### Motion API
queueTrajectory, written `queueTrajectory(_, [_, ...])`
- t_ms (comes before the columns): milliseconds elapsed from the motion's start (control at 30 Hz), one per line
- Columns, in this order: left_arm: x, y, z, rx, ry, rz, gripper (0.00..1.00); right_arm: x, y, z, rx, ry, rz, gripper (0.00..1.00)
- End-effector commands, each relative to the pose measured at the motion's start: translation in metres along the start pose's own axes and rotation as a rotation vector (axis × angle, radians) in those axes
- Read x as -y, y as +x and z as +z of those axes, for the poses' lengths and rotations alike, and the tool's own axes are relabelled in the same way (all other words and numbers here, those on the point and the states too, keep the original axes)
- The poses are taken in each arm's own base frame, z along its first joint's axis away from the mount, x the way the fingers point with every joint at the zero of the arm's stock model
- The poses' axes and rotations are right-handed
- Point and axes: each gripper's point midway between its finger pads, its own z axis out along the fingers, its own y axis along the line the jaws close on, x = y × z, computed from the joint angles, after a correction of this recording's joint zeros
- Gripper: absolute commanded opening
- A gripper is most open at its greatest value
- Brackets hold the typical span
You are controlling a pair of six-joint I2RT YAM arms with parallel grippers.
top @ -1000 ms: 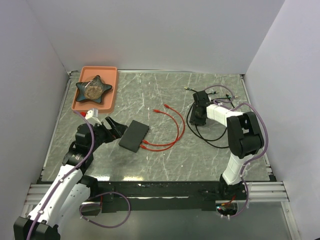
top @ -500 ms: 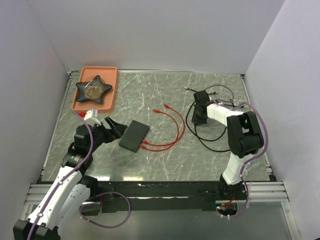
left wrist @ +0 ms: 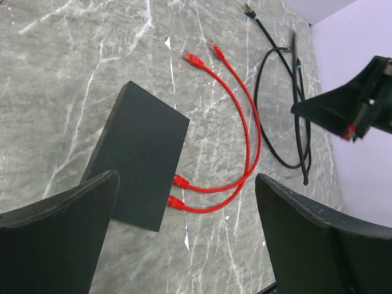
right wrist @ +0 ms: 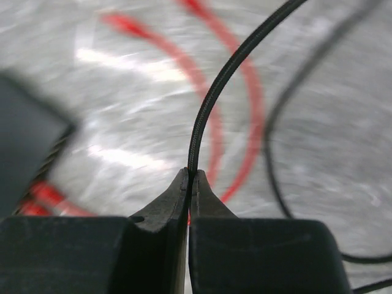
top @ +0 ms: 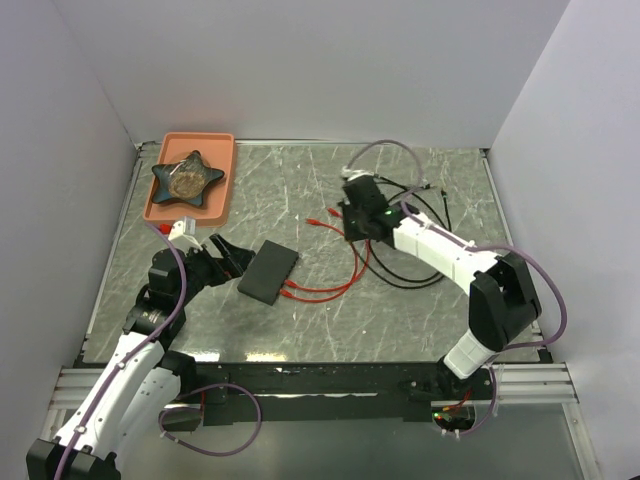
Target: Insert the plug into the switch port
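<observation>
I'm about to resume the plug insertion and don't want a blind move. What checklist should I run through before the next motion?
1. Right claw shut on black cable: ok.
2. Plug end at the claw tips: cannot tell; only cord shows.
3. Switch braced: not ok; left claw stands open, not gripping it.
4. Free socket: cannot tell; two red cables are plugged in, other sockets hidden.
5. Clear approach: probably not ok; the red cables loop between right claw and switch.

The left gripper (top: pixel 230 256) sits just left of the switch (top: pixel 268 271), jaws wide open. The right gripper (right wrist: pixel 190 180), beyond the switch, pinches a cable (right wrist: pixel 215 86).
</observation>
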Motion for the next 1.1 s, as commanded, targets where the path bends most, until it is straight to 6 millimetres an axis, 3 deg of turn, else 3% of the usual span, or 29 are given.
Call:
queueTrajectory(0, [0.013, -0.016, -0.003, 0.045, 0.035, 0.013, 0.99, -0.05, -0.005, -0.027, 0.028, -0.157, -0.168, 0.0])
queueTrajectory(67, [0.012, -0.017, -0.003, 0.052, 0.027, 0.009, 0.99, -0.086, 0.015, -0.037, -0.005, -0.315, -0.256, 0.0])
queueTrajectory(167, [0.009, -0.017, -0.002, 0.055, 0.014, -0.004, 0.99, -0.125, 0.042, -0.054, -0.02, -0.474, -0.388, 0.0])
queueTrajectory(267, [0.006, -0.017, 0.0, 0.06, 0.002, -0.019, 0.97, -0.151, 0.077, -0.07, -0.053, -0.635, -0.505, 0.0])
queueTrajectory(400, [0.002, -0.015, 0.002, 0.057, -0.02, -0.038, 0.97, -0.148, 0.112, -0.065, -0.133, -0.676, -0.591, 0.0])
queueTrajectory(467, [0.0, -0.016, 0.002, 0.062, -0.025, -0.042, 0.97, -0.139, 0.12, -0.059, -0.157, -0.641, -0.6, 0.07])
queueTrajectory(500, [0.0, -0.016, 0.002, 0.064, -0.026, -0.041, 0.97, -0.137, 0.121, -0.058, -0.159, -0.633, -0.603, 0.17])
queueTrajectory(533, [-0.001, -0.016, 0.002, 0.065, -0.029, -0.042, 0.97, -0.136, 0.12, -0.057, -0.158, -0.625, -0.602, 0.24])
queueTrajectory(633, [-0.002, -0.017, 0.001, 0.068, -0.039, -0.037, 0.96, -0.139, 0.109, -0.059, -0.126, -0.618, -0.584, 0.79])
queueTrajectory(733, [-0.002, -0.016, 0.001, 0.063, -0.039, -0.036, 0.96, -0.145, 0.085, -0.061, -0.069, -0.606, -0.541, 0.97])
queueTrajectory(800, [-0.001, -0.016, 0.001, 0.064, -0.034, -0.034, 0.96, -0.146, 0.071, -0.057, -0.046, -0.584, -0.509, 0.99])
queueTrajectory(833, [-0.001, -0.017, 0.001, 0.065, -0.036, -0.032, 0.96, -0.152, 0.054, -0.06, -0.024, -0.577, -0.452, 0.99])
queueTrajectory(900, [-0.001, -0.016, 0.001, 0.065, -0.036, -0.031, 0.96, -0.143, 0.038, -0.044, -0.032, -0.513, -0.376, 0.99])
queueTrajectory(933, [-0.002, -0.016, 0.001, 0.063, -0.037, -0.031, 0.97, -0.147, 0.02, -0.046, -0.02, -0.51, -0.309, 0.99])
queueTrajectory(967, [-0.002, -0.016, 0.001, 0.064, -0.035, -0.029, 0.96, -0.138, 0.007, -0.038, -0.021, -0.496, -0.253, 0.99])
queueTrajectory(1067, [-0.002, -0.015, 0.002, 0.059, -0.034, -0.027, 0.96, -0.136, -0.01, -0.017, -0.084, -0.505, -0.095, 0.99])
